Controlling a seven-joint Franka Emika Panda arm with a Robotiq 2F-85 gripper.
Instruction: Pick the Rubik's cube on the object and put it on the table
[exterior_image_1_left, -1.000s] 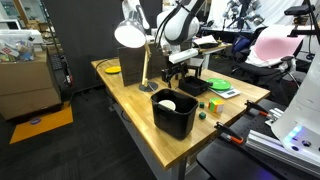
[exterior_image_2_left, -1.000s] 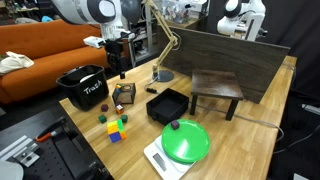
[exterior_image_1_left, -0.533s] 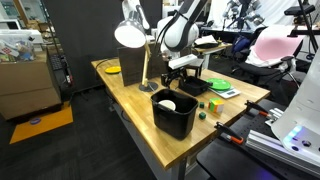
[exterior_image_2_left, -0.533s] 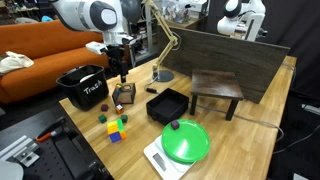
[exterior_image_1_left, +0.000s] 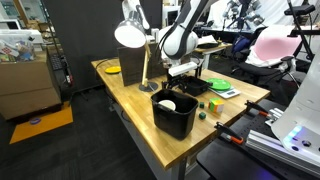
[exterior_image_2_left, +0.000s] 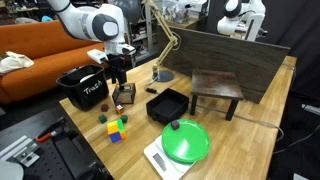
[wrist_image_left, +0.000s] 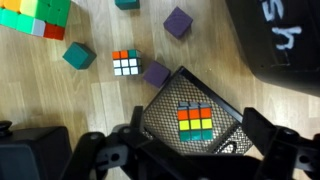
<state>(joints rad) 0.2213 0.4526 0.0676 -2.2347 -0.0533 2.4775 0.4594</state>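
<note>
Above the Rubik's cube (wrist_image_left: 194, 123) on the object (wrist_image_left: 163, 102), the tool (wrist_image_left: 185, 152) hangs spread wide.

Table (wrist_image_left: 60, 115) — smooth light wood; object (wrist_image_left: 163, 106) — matt black mesh; Rubik's cube (wrist_image_left: 194, 124) glossy.

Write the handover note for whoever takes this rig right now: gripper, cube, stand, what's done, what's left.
Gripper: open, holding nothing, jaws spread above the black mesh stand.
Rubik's cube: sitting on top of the stand, not grasped.
Table: a second cube lies on the wood beside the stand. It is not the target.
Done: gripper lined up over the Rubik's cube.
Left: lower, close on the cube, lift it off the stand, and set it on bare table.
</note>
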